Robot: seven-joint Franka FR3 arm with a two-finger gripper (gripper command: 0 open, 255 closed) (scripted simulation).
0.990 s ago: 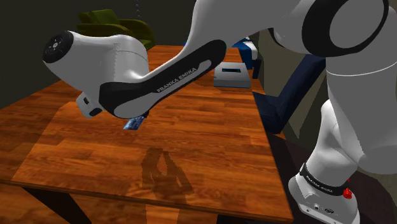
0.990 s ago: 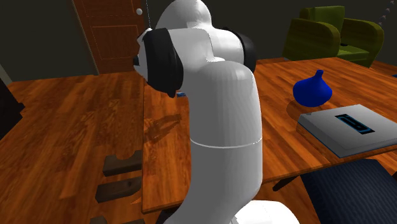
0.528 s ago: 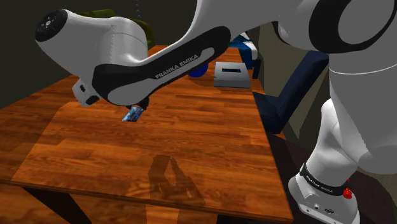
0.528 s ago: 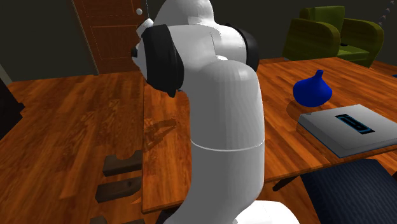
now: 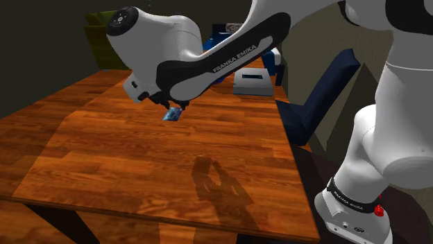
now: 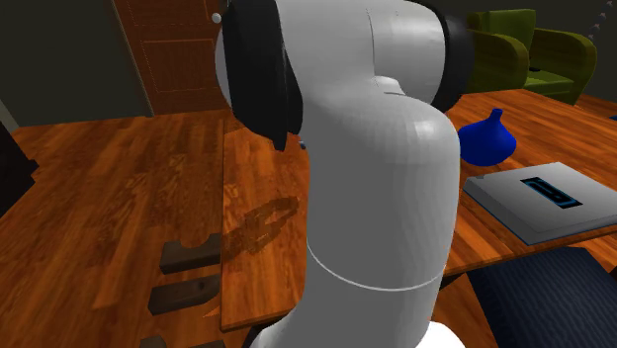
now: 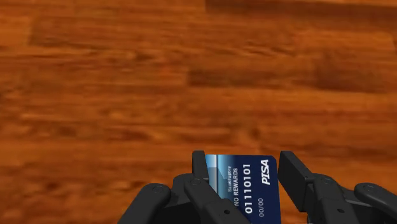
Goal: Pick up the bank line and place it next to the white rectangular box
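A blue bank card (image 7: 249, 189) printed "NO REWARDS" sits clasped between my black fingers (image 7: 200, 167), so my gripper (image 7: 245, 167) is shut on it. In the shoulder view the card (image 5: 173, 114) hangs in the gripper (image 5: 169, 109) above the middle of the wooden table (image 5: 104, 152), clear of the surface. The white-grey rectangular box (image 5: 251, 82) with a dark slot lies at the table's far end, beyond the gripper. In the second exterior view, the same box (image 6: 544, 203) lies at the right, while the arm hides the gripper.
A blue vase (image 6: 486, 140) stands just beyond the box. A green armchair sits behind the table. A dark blue seat (image 5: 326, 90) flanks the table's edge at the shoulder view's right. The arm's shadow (image 5: 215, 187) falls on the near tabletop.
The arm has swung towards the shoulder view's right and far end, carrying the card higher and closer to the box. Its shadow shifted right too.
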